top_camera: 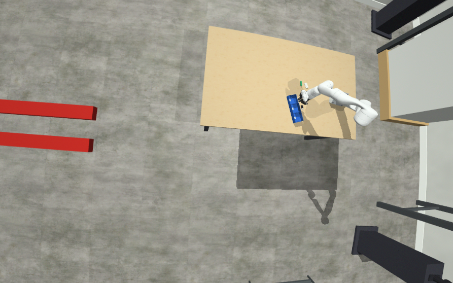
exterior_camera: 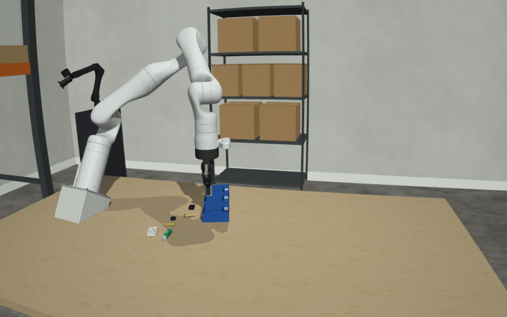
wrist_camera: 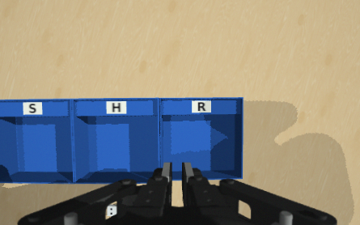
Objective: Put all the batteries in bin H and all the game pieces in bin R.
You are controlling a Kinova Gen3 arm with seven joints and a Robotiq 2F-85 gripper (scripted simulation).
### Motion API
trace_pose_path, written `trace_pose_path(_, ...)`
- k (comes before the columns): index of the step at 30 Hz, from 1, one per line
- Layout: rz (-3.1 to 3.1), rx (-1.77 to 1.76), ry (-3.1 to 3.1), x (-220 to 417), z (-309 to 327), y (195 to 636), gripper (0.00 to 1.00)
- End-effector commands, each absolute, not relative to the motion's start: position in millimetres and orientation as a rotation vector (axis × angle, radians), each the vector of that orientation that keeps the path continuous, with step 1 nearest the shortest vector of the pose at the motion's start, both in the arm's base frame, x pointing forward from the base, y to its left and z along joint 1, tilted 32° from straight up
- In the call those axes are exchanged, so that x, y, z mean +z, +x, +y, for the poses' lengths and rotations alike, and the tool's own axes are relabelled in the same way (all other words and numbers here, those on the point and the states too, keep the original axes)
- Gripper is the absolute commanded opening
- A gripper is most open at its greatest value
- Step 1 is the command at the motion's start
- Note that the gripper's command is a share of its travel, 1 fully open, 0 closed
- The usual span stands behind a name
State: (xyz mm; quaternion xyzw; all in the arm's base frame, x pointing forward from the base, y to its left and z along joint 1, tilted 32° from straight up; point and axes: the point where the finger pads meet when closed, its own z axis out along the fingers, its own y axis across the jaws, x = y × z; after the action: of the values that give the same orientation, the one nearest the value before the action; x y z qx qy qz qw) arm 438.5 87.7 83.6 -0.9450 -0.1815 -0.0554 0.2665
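Three joined blue bins stand on the table, marked S, H and R; I see nothing lying in them. My gripper hangs over their near rim, at the wall between H and R. Its fingers are nearly together, with nothing visible between them. In the exterior view the gripper sits at the left side of the bins. A green battery and a white dotted game piece lie on the table to the left, apart from the gripper.
Two brass bolts and two small black pieces lie between the bins and the battery. The arm's base stands at the table's left. A shelf with boxes stands behind the table.
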Motion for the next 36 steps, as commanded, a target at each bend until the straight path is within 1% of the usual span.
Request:
trace_pose_path(1, -0.486, -0.166, -2.551, 96.7, 106.3, 434.7, 0.09)
trace_pose_path(7, -0.489, -0.164, -2.551, 110.9, 129.8, 422.4, 0.09)
trace_pose_path(18, -0.487, -0.167, -2.553, 115.4, 135.4, 420.3, 0.09)
trace_pose_path(36, -0.504, -0.163, -2.549, 76.6, 158.7, 418.6, 0.09)
